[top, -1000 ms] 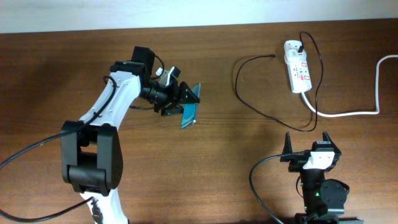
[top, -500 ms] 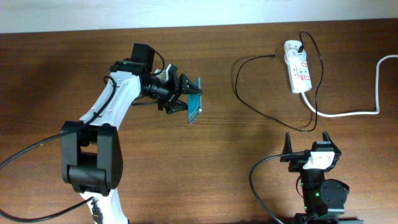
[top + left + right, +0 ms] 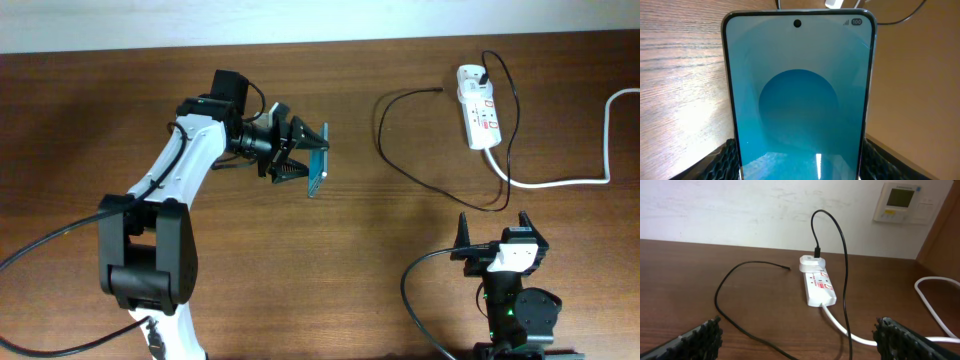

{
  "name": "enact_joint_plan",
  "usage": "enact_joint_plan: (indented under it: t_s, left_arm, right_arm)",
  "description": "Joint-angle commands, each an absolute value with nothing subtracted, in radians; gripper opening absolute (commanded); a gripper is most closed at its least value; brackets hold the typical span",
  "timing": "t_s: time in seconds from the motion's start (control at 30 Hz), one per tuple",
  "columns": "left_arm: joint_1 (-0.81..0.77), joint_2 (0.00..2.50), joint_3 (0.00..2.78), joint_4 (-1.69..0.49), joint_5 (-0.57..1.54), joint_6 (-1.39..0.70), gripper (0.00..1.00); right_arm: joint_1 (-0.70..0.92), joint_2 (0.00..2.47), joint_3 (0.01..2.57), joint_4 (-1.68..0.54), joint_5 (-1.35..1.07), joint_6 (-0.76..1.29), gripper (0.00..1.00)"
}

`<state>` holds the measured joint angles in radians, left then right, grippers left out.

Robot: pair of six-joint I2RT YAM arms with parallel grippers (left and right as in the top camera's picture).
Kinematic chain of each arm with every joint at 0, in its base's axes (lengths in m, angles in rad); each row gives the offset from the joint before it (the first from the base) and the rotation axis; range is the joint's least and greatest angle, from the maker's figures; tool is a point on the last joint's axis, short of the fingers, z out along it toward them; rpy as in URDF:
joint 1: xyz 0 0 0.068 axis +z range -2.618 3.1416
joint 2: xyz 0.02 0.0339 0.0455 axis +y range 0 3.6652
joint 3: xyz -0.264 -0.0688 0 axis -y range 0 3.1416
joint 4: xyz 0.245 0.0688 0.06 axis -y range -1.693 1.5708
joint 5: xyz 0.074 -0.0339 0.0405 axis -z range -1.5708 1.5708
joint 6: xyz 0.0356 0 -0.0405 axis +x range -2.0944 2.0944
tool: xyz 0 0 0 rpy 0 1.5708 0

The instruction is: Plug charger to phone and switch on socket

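**We hold the phone; the tip lies loose by the socket**

Left gripper is clamped on the long edges of the phone, well left of the socket, front-camera end pointing out of the jaws. Charger connector tip lies just left of the socket, pointing at it. Right gripper sits wide open on the socket's near side, so we'd fetch the tip with that arm.

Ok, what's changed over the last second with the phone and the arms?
The left end effector, gripping the flat cyan-screened smartphone, carried it a little toward the right side of the table, nearer the thin black charger cable. It also turned it from tilted to almost edge-on under the overhead camera. Nothing was taken hold of or let go. The white power strip, the cable and the open right end effector stayed put.
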<state>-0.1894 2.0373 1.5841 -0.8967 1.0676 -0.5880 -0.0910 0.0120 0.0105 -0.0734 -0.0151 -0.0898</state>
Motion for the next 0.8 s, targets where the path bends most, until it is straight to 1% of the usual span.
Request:
enact_joint_plan:
  t_s: [0.0, 0.17, 0.23, 0.3, 0.43, 0.47, 0.5, 0.53, 0.57, 0.6, 0.63, 0.7, 0.77]
  left_arm:
    - [-0.187, 2.035, 1.612, -0.901, 1.139, -0.614, 0.3]
    - [-0.187, 2.035, 1.612, -0.91, 1.205, -0.617, 0.28]
    - [-0.187, 2.035, 1.612, -0.91, 1.229, -0.617, 0.29]
    - [-0.191, 2.035, 1.612, -0.909, 1.227, -0.617, 0.29]
    - [-0.194, 2.035, 1.612, -0.9, 1.158, -0.617, 0.31]
    - [-0.196, 2.035, 1.612, -0.881, 1.119, -0.617, 0.31]
    - [-0.2, 2.035, 1.612, -0.872, 1.07, -0.617, 0.31]
    - [-0.2, 2.035, 1.612, -0.872, 0.997, -0.613, 0.31]
    - [-0.2, 2.035, 1.612, -0.87, 0.968, -0.613, 0.31]
    - [-0.202, 2.035, 1.612, -0.863, 0.943, -0.612, 0.31]
    - [-0.205, 2.035, 1.612, -0.844, 0.921, -0.609, 0.3]
    - [-0.205, 2.035, 1.612, -0.812, 0.915, -0.606, 0.29]
    - [-0.205, 2.035, 1.612, -0.794, 0.907, -0.583, 0.29]
  right_arm:
    - [-0.096, 0.006, 0.006, -0.079, -0.006, -0.097, 0.98]
    - [-0.096, 0.006, 0.006, -0.079, -0.006, -0.097, 0.98]
    - [-0.096, 0.006, 0.006, -0.079, -0.006, -0.097, 0.98]
    - [-0.096, 0.006, 0.006, -0.079, -0.006, -0.097, 0.99]
    - [-0.096, 0.006, 0.006, -0.079, -0.008, -0.097, 0.98]
    - [-0.096, 0.006, 0.006, -0.075, -0.051, -0.062, 0.98]
    - [-0.096, 0.006, 0.006, -0.073, -0.079, 0.043, 0.98]
    - [-0.096, 0.006, 0.006, -0.072, -0.096, 0.337, 0.99]
    - [-0.096, 0.006, 0.006, -0.069, -0.144, 0.507, 0.98]
    - [-0.096, 0.006, 0.006, -0.058, -0.251, 0.616, 0.98]
    - [-0.096, 0.006, 0.006, -0.048, -0.432, 0.692, 0.98]
    - [-0.096, 0.006, 0.006, -0.055, -0.73, 0.715, 0.98]
    - [-0.096, 0.006, 0.006, -0.073, -0.923, 0.715, 0.98]
